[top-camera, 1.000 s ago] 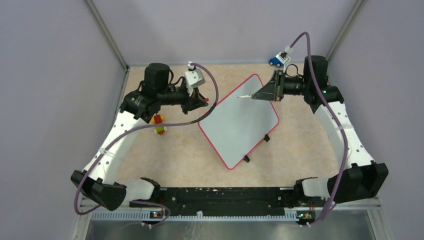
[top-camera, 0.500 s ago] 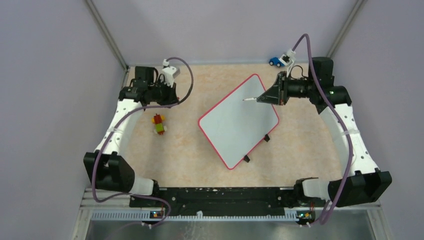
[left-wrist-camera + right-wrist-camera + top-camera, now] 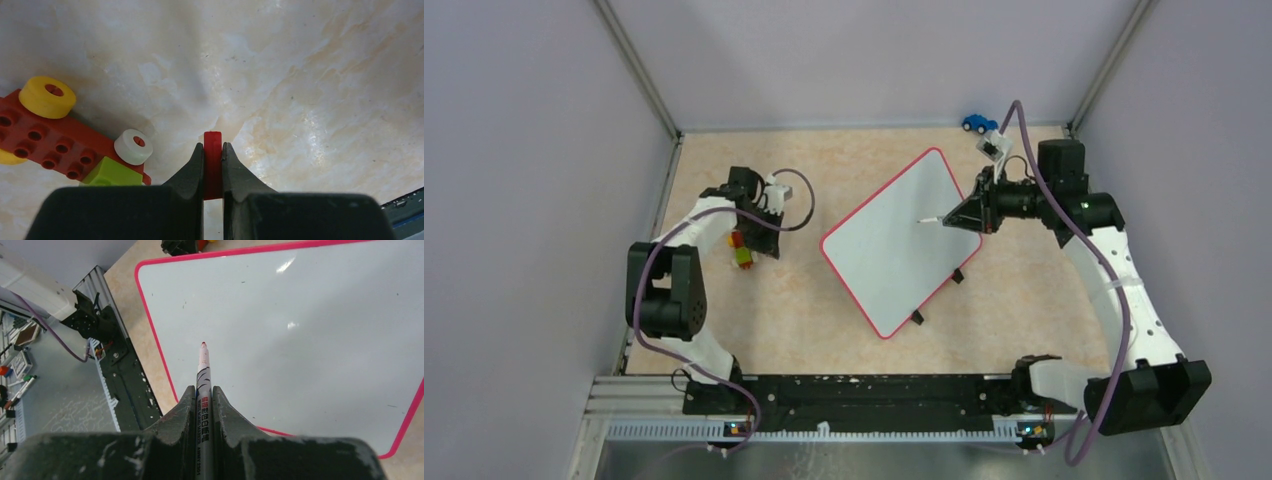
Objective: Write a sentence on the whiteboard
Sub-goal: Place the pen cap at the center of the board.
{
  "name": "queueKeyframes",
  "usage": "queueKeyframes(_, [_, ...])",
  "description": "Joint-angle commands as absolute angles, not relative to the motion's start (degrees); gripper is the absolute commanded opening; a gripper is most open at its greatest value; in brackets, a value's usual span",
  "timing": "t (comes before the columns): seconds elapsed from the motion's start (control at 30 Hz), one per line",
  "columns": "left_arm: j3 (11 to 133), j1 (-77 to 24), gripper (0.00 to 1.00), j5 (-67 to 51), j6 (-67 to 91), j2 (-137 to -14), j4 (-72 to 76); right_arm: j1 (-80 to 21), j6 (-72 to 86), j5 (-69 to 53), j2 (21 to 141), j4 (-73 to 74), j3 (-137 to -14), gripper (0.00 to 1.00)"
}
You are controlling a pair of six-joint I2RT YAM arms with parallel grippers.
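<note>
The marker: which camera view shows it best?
The right wrist view: the marker lies central, clamped in the right end effector, red tip over the whiteboard. Top view: the marker is a thin stick. The left wrist view lacks it.

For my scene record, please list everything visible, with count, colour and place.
whiteboard: 1, white, red-pink frame, centre of table, blank
marker: 1, white, red tip, in right tool, over the whiteboard
red piece: 1, red, in left tool
block toy: 1, red, yellow, green, white, table's left side
toy car: 1, blue, table's far edge
table: 1, beige marbled, under everything
left tool: 1, black, shut on red piece
right tool: 1, black, shut on marker
</note>
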State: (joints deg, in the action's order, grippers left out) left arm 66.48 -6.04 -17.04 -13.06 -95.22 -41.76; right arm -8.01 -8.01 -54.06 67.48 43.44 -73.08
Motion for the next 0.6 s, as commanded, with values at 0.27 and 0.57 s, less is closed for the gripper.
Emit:
queueKeyframes(0.27, [63.6, -7.2, 0.05, -14.2, -12.2, -100.2, -37.7, -12.0, -12.2, -51.5, 65.2, 41.3, -68.7, 0.00])
queueKeyframes(0.57, [64.6, -7.5, 0.24, -15.7, -12.7, -103.0, -39.7, -14.4, -13.9, -50.1, 66.4, 42.3, -69.4, 0.00])
